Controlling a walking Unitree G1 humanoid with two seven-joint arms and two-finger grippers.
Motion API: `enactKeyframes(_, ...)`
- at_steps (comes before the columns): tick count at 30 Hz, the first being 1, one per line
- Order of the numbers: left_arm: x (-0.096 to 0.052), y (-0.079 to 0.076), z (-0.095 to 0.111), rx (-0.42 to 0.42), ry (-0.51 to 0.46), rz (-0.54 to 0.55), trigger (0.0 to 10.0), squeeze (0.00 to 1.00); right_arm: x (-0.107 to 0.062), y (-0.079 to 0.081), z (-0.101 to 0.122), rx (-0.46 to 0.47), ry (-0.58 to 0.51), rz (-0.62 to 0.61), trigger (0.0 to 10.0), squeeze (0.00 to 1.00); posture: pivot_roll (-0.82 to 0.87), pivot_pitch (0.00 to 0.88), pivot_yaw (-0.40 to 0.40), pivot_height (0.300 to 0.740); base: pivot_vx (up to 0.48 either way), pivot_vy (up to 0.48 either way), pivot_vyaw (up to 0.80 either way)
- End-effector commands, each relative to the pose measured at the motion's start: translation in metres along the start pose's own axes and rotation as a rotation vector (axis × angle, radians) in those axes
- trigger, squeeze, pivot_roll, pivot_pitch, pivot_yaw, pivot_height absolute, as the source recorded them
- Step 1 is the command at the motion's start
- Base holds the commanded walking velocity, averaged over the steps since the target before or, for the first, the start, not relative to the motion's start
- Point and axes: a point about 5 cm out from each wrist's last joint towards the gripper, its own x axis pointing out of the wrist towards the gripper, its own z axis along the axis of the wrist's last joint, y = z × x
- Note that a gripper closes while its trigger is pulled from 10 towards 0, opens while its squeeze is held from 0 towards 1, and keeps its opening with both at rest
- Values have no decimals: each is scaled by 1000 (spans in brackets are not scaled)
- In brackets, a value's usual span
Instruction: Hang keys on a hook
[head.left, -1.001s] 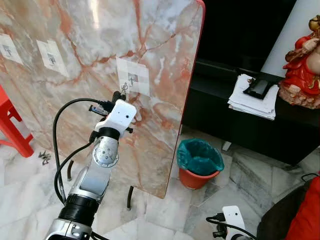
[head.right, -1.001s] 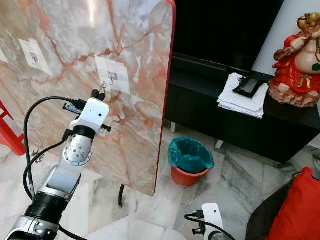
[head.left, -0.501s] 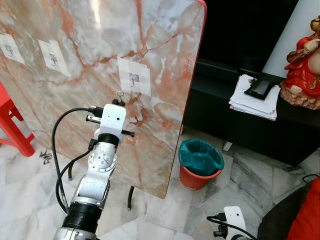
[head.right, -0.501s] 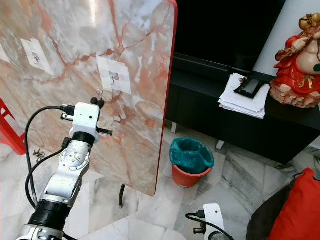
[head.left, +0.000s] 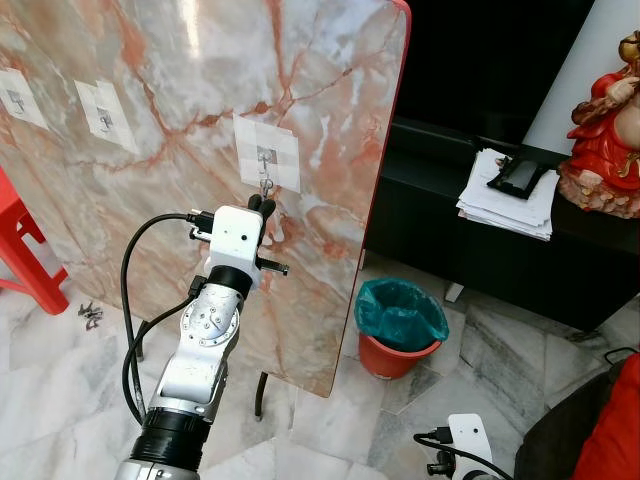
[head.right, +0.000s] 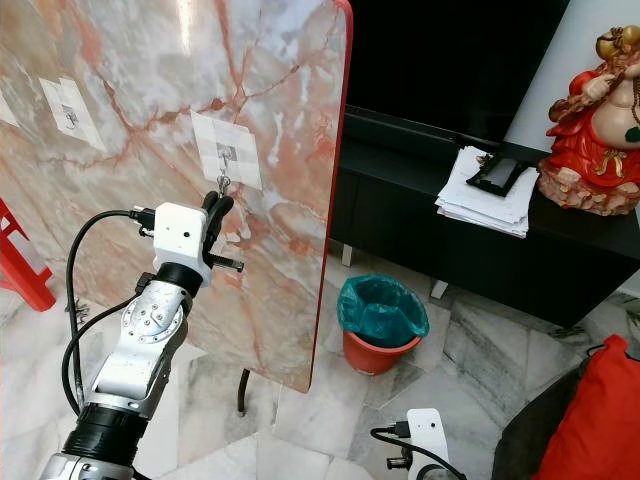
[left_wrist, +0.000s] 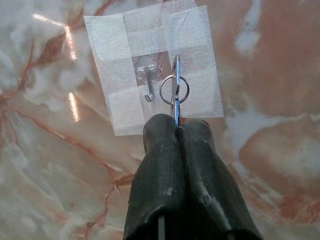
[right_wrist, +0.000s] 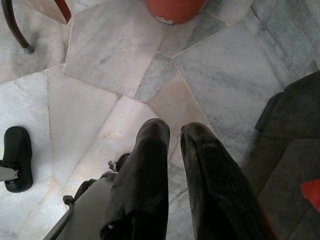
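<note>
At the far left edge of the left eye view a red stool (head.left: 25, 255) stands on the pale stone floor (head.left: 50, 380). A big pink and white marble board (head.left: 190, 90) stands tilted across the upper left of the frame, with small white tape patches on it. The left gripper (head.left: 262, 203) is raised in the middle left of the frame, right up at one patch. Its two black fingers (left_wrist: 160, 170) are pressed tight together, pinching the key (left_wrist: 175, 92) so it sticks up thin and flat with its ring. The key ring sits just beside the small clear hook (left_wrist: 148, 82) on the white tape patch (left_wrist: 150, 65), not on it. Lower and to the right, a red bin (head.left: 398, 328) with a green bag stands on the floor. A stack of white papers (head.left: 505, 200) lies on a dark low shelf (head.left: 560, 260) at the right. A red statue (head.left: 605, 130) stands at the far right edge. The right gripper (right_wrist: 172, 145) hangs low over the floor, its fingers a little apart and holding nothing.
</note>
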Motion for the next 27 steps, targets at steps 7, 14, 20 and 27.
enactKeyframes(7,2,-1,10,4,-40,-15,10000,0,-1,-1,-4,15,11,-10,10000,0,-54,0,-56,740,144,0,0)
enactKeyframes(14,0,4,9,-11,-37,10,10000,0,0,-1,-3,17,9,-12,10000,0,-52,0,-58,740,268,0,0)
enactKeyframes(20,-2,6,8,-9,-33,19,10000,0,0,-2,-2,9,8,-9,10000,0,-50,0,-62,740,305,0,0)
enactKeyframes(27,-3,1,12,-17,-63,-8,10000,0,0,-2,-1,5,4,-12,10000,0,-51,0,-62,740,75,0,0)
